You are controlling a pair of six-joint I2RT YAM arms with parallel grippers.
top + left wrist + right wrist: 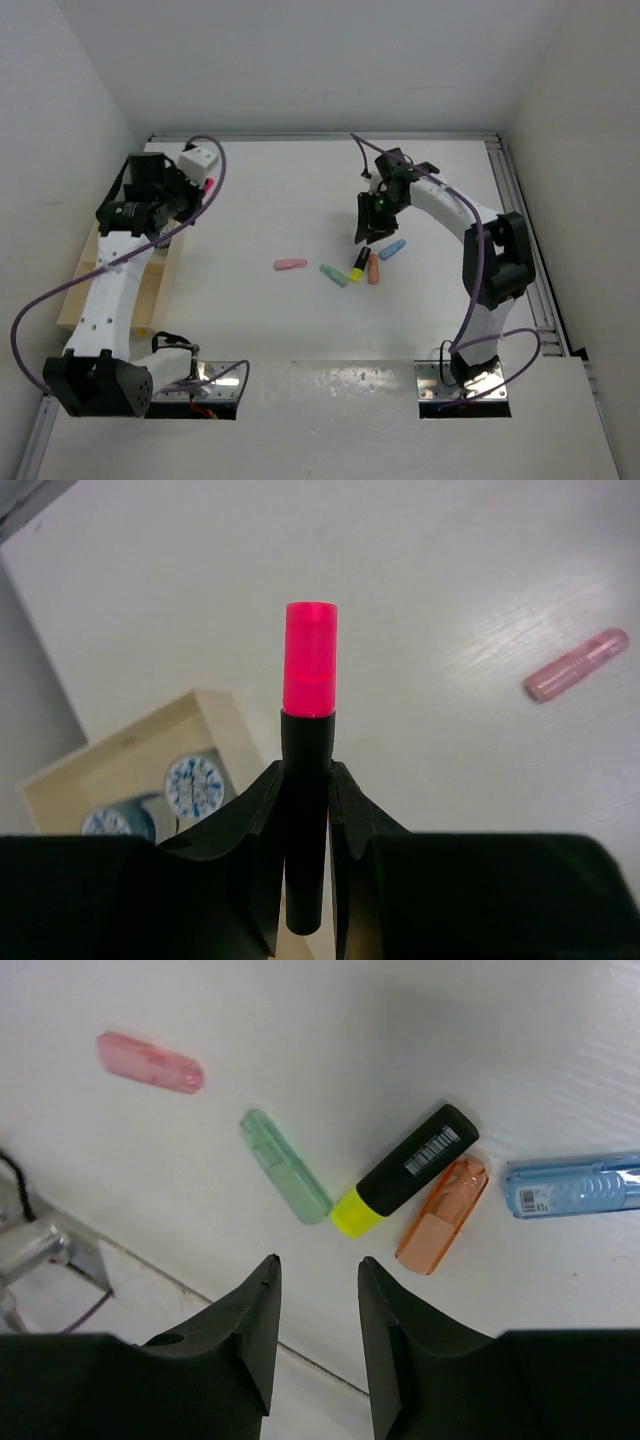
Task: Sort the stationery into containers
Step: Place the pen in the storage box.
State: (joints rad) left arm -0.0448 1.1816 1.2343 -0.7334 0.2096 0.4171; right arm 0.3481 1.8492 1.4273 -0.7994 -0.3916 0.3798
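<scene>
Starting at the left pincer (306,776): it's clamped on the black body of the pink highlighter (311,660), which runs straight out along the fingers with the pink end pointing away from the wrist. Right behind the fingers, on the left of that wrist view, sits a corner of the wooden tray (225,725), with the two patterned rolls (197,785) in the end compartment. The pink tip sticks out past that corner over bare bench (450,600), so my guess is the drop depends on getting the pen back over a compartment, not further out.

Over on the other side, the right pincer (318,1265) hangs part-way open with nothing in it, above the loose pile. Closest to its tips are the green stub (285,1166) and the yellow highlighter (410,1168). That one lies on a diagonal, yellow end toward the pincer and black end away. The salmon stub (443,1213) touches or nearly touches its side, and the blue stub (575,1185) is just beyond. The pink stub (150,1062) is furthest off, on its own.

The right arm is obviously nearer to all of those. If yellow's next, I'd say the jaws need to sit across that diagonal.
</scene>
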